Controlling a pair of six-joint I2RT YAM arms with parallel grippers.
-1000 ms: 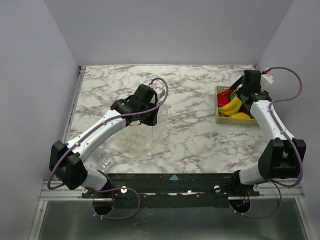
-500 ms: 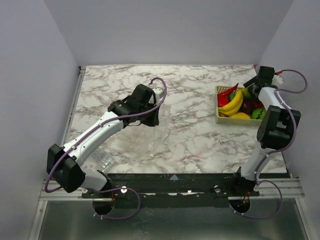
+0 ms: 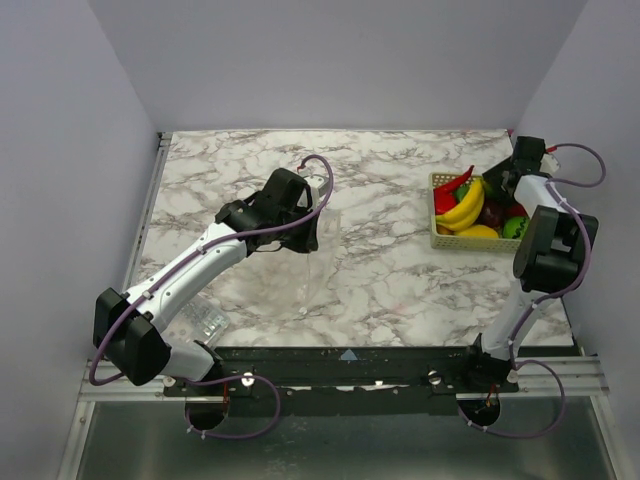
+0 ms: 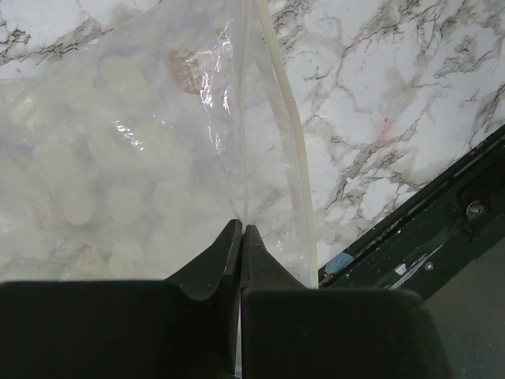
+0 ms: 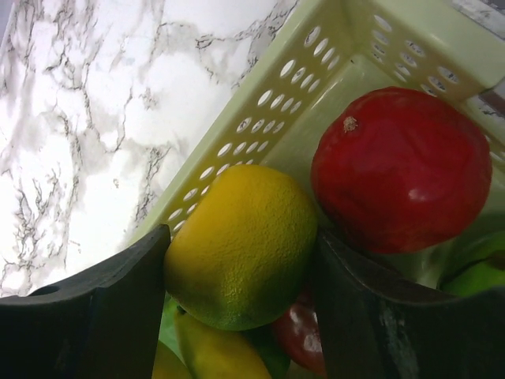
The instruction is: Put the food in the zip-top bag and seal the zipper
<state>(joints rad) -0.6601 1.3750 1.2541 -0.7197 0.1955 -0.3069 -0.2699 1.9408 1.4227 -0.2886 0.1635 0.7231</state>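
Note:
My left gripper [image 3: 306, 236] is shut on the top edge of the clear zip-top bag [image 3: 316, 268] and holds it up, with the bag hanging toward the table. In the left wrist view the jaws [image 4: 241, 230] pinch the bag [image 4: 142, 158] beside its pale zipper strip [image 4: 293, 134]. My right gripper [image 3: 505, 185] reaches into the pale green basket [image 3: 440, 238] of toy food. In the right wrist view its fingers [image 5: 242, 241] press both sides of a yellow-green lemon [image 5: 237, 237], next to a red round fruit [image 5: 398, 166].
The basket wall [image 5: 260, 118] stands at the back right, holding a banana [image 3: 462, 210], a red chili [image 3: 455, 183] and a green fruit [image 3: 515, 228]. A small crinkly clear packet [image 3: 205, 322] lies near the left arm's base. A black rail runs along the table's near edge [image 4: 442, 213].
The right arm has come down at the back right, its gripper now at the basket's far side around the lemon. The left arm and bag have barely moved.

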